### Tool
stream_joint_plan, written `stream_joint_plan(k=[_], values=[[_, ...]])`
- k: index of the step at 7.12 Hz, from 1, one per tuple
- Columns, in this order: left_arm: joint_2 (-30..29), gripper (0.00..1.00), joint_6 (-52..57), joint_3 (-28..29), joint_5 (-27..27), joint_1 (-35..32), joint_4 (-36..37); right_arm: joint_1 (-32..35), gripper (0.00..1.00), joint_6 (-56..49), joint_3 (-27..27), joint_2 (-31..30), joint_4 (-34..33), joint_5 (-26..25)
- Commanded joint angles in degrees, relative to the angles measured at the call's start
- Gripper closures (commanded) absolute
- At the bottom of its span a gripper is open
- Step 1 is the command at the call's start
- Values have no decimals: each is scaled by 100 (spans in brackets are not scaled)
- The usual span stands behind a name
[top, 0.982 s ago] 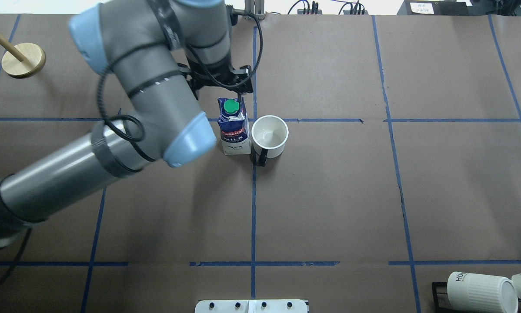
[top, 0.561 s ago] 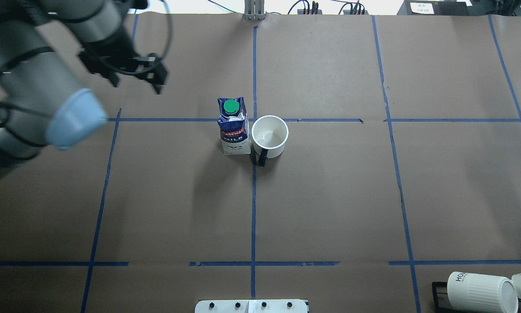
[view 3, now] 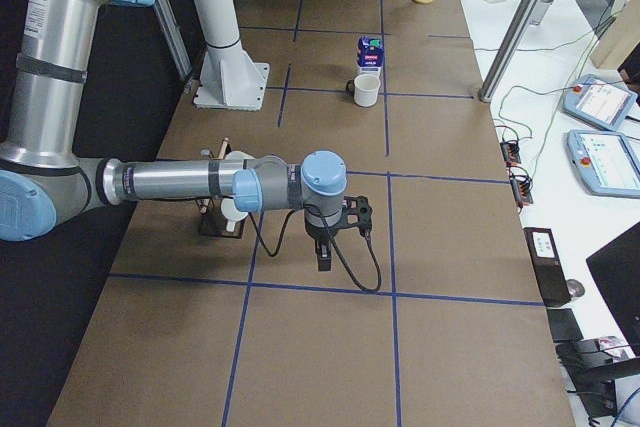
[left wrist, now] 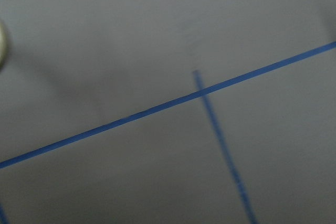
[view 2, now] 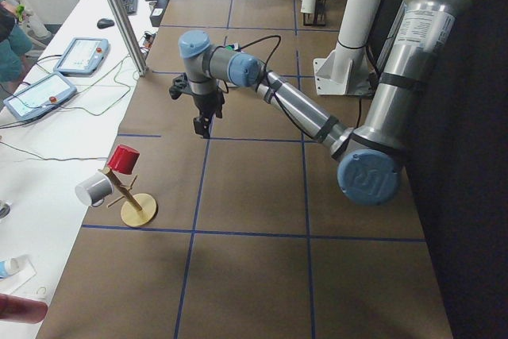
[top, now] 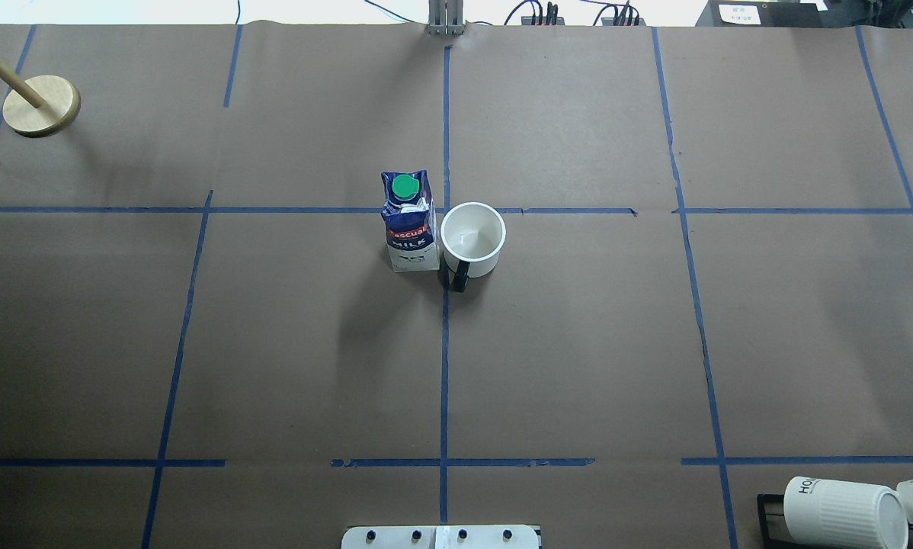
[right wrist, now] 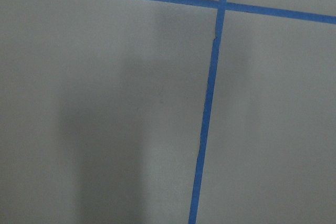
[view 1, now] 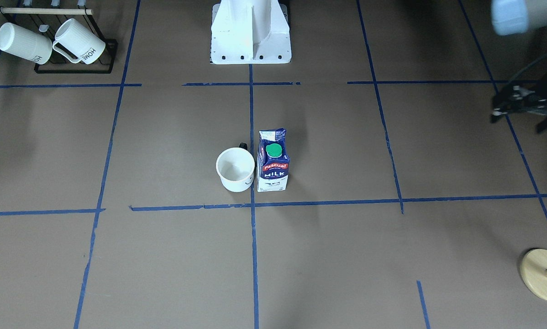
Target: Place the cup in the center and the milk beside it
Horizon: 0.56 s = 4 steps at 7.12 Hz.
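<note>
Small white smooth mug with black handle (top: pixel 472 238), upright just beside the blue tape crossing (top: pixel 445 210) at mid-table, dark blue and white gable-top milk carton with green cap (top: pixel 409 225), upright just beside the mug, left gripper (view 1: pixel 518 119) well apart, jaws wide, empty, right gripper (view 3: pixel 325 247) far off, jaws wide.

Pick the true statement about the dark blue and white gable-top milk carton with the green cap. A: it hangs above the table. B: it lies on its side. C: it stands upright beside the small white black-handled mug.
C: the milk carton stands upright, close beside the white mug, in both the overhead and front-facing views.
</note>
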Motion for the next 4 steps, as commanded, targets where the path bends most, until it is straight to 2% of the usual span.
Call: stream_joint_plan(k=[1,2,4], values=[[1119,0,340,179,-187,-556,-339,13,0,40,-1,-30,-1,18],[1628,0,741,267,-354,-688,-742,13,0,40,-9,-30,-1,18],[2097,0,781,303,-356,-890,-1000,13,0,40,-9,-38,-1,18]])
